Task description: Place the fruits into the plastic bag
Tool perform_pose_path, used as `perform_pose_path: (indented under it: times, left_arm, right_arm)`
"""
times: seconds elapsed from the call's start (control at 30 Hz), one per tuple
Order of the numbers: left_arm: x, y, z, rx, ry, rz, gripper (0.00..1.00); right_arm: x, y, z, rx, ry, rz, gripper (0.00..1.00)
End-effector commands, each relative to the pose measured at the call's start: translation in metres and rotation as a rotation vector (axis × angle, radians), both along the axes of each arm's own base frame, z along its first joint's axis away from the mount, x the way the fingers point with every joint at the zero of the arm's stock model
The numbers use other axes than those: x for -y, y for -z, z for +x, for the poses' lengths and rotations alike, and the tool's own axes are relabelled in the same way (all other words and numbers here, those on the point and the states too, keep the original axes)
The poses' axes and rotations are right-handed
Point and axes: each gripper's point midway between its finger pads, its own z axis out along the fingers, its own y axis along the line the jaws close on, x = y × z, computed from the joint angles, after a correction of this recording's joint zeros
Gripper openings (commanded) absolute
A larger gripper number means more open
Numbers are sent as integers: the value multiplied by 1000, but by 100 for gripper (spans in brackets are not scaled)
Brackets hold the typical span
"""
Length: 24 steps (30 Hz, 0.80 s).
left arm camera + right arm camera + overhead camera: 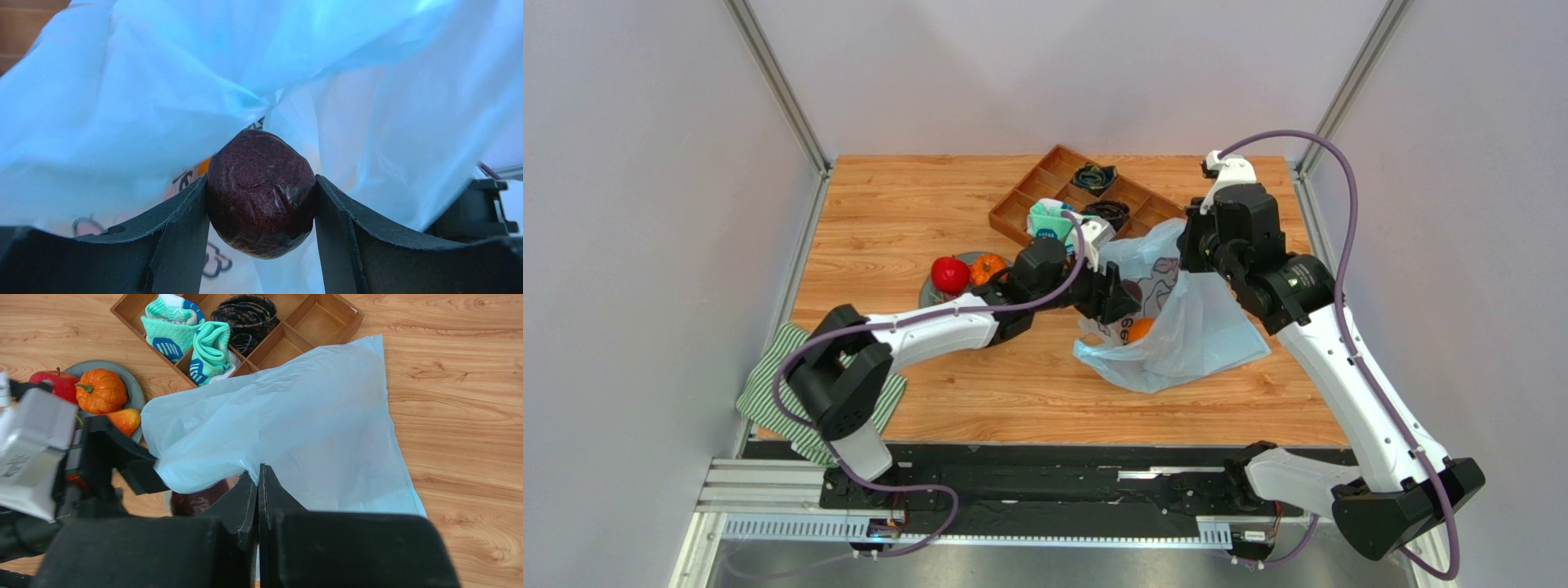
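**Left gripper** point(261, 182): the jaws stand part-open, closed against both flanks of the dark purple fruit point(261, 202). The fruit sits squarely between them. It is small and round with a wrinkled, glossy skin. I judge it light and firm enough for a pinch across its widest part, but apt to roll or squirt out if taken off-centre. The present hold is across the middle and looks sound.

**Directly ahead of and around that gripper:** the plastic bag point(153, 104), a thin translucent blue film whose folds close in just beyond the fruit.
- I judge it limp, slippery and easily torn, and unable to keep its own mouth open.
- It is best taken at the rim or a handle, with gathered film in the pinch.
- An orange point(1145, 327) shows through the film, apparently already inside.

**Right gripper** point(258, 474): the jaws are fully together. They appear to pinch the bag's upper edge and hold it lifted off the table, opposite the left gripper.

**Behind the left gripper, beside its wrist:** a grey plate point(134, 392) carries the red apple point(52, 383), the ribbed orange fruit point(101, 391) and the red-orange fruit point(124, 421). None of these is bagged yet.

**Farthest, beyond the bag:** the wooden tray point(319, 321).
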Motion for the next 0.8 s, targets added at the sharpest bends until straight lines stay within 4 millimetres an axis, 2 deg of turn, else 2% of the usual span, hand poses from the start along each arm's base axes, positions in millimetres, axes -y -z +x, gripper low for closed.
perform_pose_path:
  times: [0.0, 0.03, 0.27, 0.37, 0.4, 0.5, 0.6, 0.77]
  left_arm:
    - [31, -13, 8, 60, 42, -32, 49]
    - [35, -5, 10, 50, 40, -20, 50]
    - [47, 16, 14, 27, 50, 21, 56]
    - [48, 20, 16, 28, 50, 29, 65]
    - [48, 21, 15, 28, 52, 31, 75]
    - [47, 21, 14, 32, 55, 33, 85]
    - [47, 17, 14, 43, 53, 30, 89]
    - [46, 15, 15, 53, 52, 30, 91]
  right_arm:
    - [-3, -16, 1, 58, -8, 40, 0]
    - [-3, -16, 1, 59, -7, 39, 0]
    - [-4, -15, 1, 55, -10, 41, 0]
    - [-3, -15, 1, 57, -9, 41, 0]
    - [-3, -15, 1, 56, -8, 42, 0]
    - [-3, -16, 1, 57, -7, 41, 0]
    - [-3, -15, 2, 55, -5, 37, 0]
    - [-1, -16, 1, 57, -1, 31, 0]
